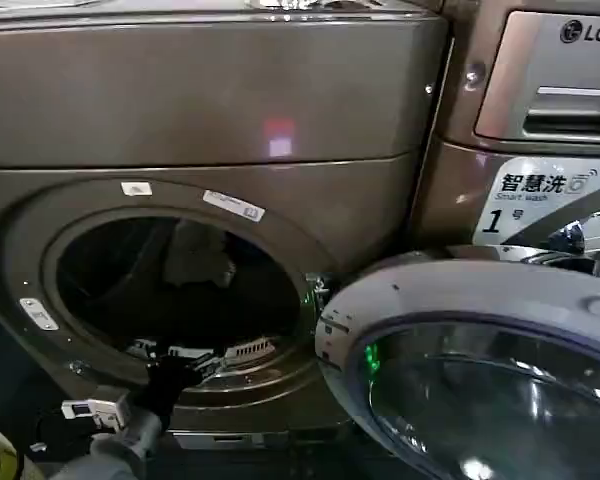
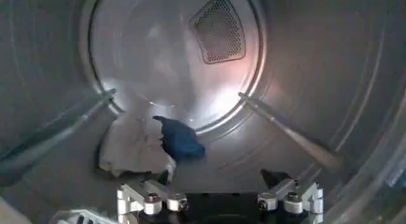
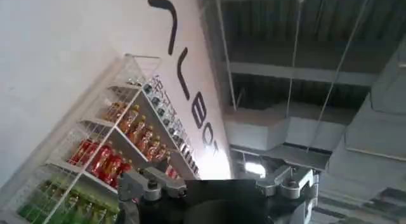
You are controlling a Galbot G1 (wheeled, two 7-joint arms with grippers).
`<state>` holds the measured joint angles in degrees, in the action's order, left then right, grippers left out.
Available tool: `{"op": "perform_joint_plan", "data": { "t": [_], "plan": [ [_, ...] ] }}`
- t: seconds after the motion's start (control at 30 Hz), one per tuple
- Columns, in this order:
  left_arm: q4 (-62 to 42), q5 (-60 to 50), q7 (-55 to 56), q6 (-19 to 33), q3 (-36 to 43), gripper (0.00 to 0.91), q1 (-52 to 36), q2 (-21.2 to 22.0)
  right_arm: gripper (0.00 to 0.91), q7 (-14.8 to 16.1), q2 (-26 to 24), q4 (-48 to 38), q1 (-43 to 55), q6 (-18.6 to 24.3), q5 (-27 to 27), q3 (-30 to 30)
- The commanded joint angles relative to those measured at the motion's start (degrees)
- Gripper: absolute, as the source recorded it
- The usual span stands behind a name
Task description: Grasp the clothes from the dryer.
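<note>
Left gripper open at brown-grey metallic dryer porthole rim. Pale grey garment touches dark navy garment on drum floor. Right gripper open, raised.

The dryer stands with its glass door swung open to the right, and the left end effector reaches over the porthole's lower rim beside the LG machine.
</note>
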<state>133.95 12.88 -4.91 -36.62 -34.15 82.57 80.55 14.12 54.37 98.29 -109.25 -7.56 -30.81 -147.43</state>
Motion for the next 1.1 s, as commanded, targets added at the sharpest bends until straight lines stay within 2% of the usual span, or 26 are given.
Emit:
{"op": "perform_joint_plan", "data": {
  "t": [0.03,0.73,1.1],
  "plan": [
    [-0.06,-0.05,0.0,0.01,-0.02,0.907,0.01,0.02,0.907,0.03,0.04,-0.03,0.07,0.02,0.06,0.0],
    [-1.0,-0.1,-0.03,0.21,0.22,0.907,-0.84,0.03,0.907,-0.65,0.68,0.38,-0.26,0.32,0.18,-0.22],
    [-7.75,0.76,-0.25,1.57,0.84,0.907,-9.15,-1.35,0.907,-1.03,0.47,0.6,-2.17,0.18,0.1,-2.47]
  ]
}}
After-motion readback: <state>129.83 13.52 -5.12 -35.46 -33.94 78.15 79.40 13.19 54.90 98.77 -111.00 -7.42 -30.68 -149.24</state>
